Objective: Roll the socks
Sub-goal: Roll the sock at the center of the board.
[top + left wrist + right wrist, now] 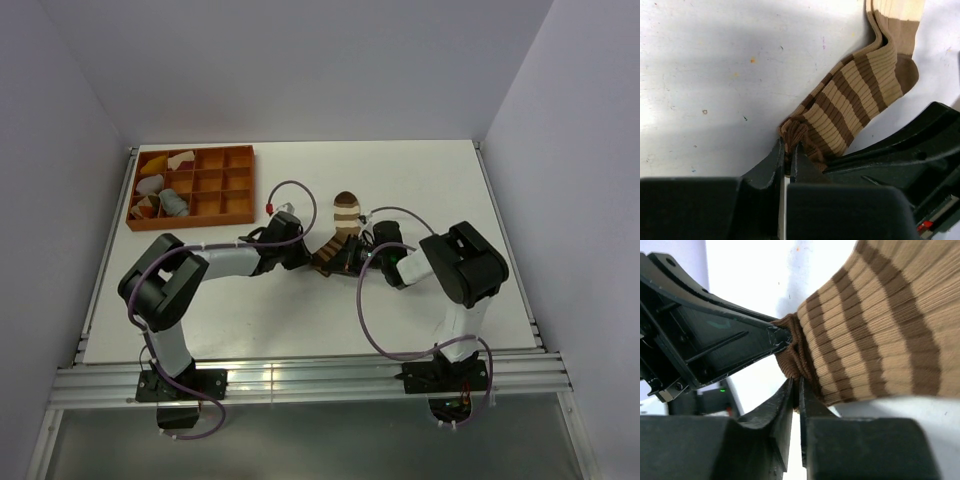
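One brown-and-tan striped sock lies mid-way across the counter, cuff end nearest the arms. The left gripper is closed, pinching the bunched cuff. The right gripper sits at the same cuff, jaws almost together; whether it grips we cannot tell. We judge rolling is just starting. Next move: turn the cuff over toward the toe, keeping it tight. No readable writing or brands.

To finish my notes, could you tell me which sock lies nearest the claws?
The brown striped sock, mid-table; the grey sock lies far off in the orange tray.
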Robot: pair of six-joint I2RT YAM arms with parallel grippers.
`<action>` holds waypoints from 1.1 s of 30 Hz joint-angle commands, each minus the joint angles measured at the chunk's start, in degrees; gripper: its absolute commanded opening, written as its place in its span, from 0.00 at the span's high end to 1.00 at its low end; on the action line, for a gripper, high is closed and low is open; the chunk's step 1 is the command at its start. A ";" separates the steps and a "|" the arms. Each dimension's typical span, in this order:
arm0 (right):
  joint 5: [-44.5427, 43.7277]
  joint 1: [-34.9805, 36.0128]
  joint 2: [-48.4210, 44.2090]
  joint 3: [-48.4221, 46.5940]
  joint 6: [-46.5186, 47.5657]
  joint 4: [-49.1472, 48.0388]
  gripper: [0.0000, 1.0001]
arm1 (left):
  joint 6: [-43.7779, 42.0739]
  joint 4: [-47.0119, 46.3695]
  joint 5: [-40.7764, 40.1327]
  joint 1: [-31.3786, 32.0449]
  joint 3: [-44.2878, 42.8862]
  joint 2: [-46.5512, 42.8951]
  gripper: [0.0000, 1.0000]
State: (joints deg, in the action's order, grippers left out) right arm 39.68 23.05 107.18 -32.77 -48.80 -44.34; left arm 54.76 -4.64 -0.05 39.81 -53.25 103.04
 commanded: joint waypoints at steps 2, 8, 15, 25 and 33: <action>-9.18 1.82 -6.18 -1.15 11.77 10.22 0.79 | -2.37 6.66 -2.40 0.88 -1.76 0.84 1.00; -22.69 6.65 -18.04 -3.43 26.52 22.00 0.57 | -4.31 9.74 -3.46 1.23 -4.13 0.75 1.00; -33.17 14.74 -22.10 -4.14 39.12 24.39 0.49 | -6.77 14.74 -3.81 1.32 -8.00 1.46 1.00; -45.92 24.67 -19.29 -3.88 48.18 20.35 0.48 | -9.59 20.20 -2.85 1.23 -12.66 3.65 1.00; -50.31 29.06 -13.75 -5.54 51.96 18.59 0.52 | -9.94 21.17 -2.23 1.32 -13.72 4.01 1.00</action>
State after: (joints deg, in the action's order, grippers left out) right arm -6.96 50.76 91.22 -35.83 0.25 -22.63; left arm 46.74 14.26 -2.57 40.84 -65.10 106.17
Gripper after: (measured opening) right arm 0.481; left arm 0.043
